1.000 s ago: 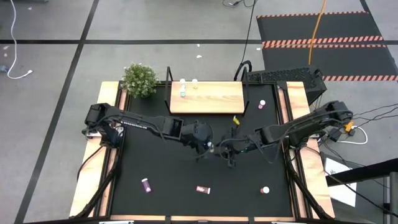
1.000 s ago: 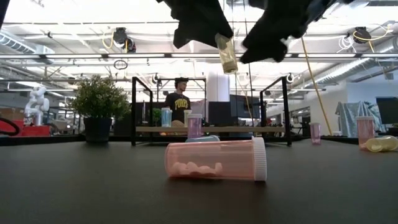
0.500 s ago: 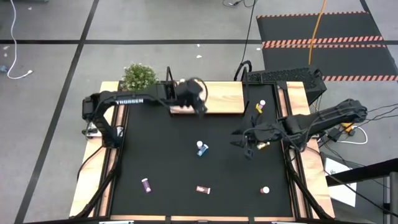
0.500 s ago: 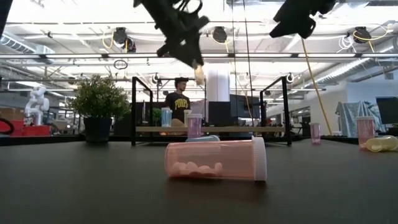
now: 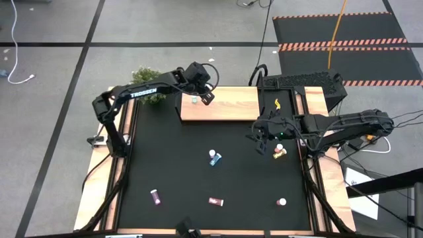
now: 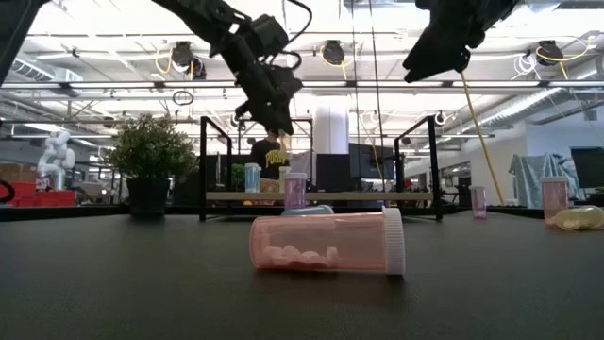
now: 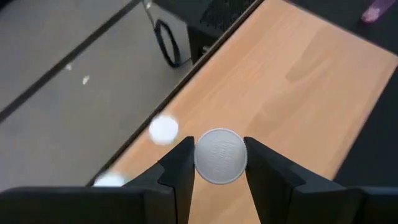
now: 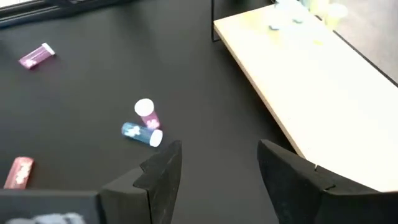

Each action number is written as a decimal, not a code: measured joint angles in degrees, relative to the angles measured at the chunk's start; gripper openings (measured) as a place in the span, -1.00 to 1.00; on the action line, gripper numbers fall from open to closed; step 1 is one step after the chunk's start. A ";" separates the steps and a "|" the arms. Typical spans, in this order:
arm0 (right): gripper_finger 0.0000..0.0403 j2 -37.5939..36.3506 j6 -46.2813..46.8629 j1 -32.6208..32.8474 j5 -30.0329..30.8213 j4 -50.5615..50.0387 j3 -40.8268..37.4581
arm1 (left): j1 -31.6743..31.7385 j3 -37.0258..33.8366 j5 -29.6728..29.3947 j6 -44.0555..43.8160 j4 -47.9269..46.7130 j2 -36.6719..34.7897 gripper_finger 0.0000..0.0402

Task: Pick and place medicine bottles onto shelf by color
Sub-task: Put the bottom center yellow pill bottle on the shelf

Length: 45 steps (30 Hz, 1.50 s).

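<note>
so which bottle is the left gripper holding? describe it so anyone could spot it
Start at the wooden shelf at the table's far edge. Over its plant-side end hangs the left gripper. The white-capped bottle is clamped between its fingers, the only one off a surface; the others near it stand on the board.

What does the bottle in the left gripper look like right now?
The bottle shows mostly its round white cap, seen from above in the left wrist view, so it hangs upright. The left gripper pinches it between two dark fingers, which touch its sides. It hangs above the light wooden shelf, near the back edge, close to other white-capped bottles standing there. Its body colour is hidden under the cap.
</note>
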 joint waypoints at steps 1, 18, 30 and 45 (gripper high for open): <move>0.01 -0.04 0.35 -0.38 -0.08 -0.10 0.00 | 0.23 -0.10 0.32 0.60 -1.04 0.18 -0.36; 0.01 -0.12 1.48 -5.76 -3.08 -0.09 0.00 | 0.22 -0.13 1.21 3.58 -0.33 7.06 -0.36; 0.01 -0.12 1.33 -5.80 -3.12 -0.20 0.00 | 0.43 -0.11 0.94 3.80 -0.16 7.49 -0.36; 0.01 -0.87 1.48 -5.78 -3.13 -0.13 0.00 | 0.54 -0.11 1.08 3.84 -0.17 7.46 -0.36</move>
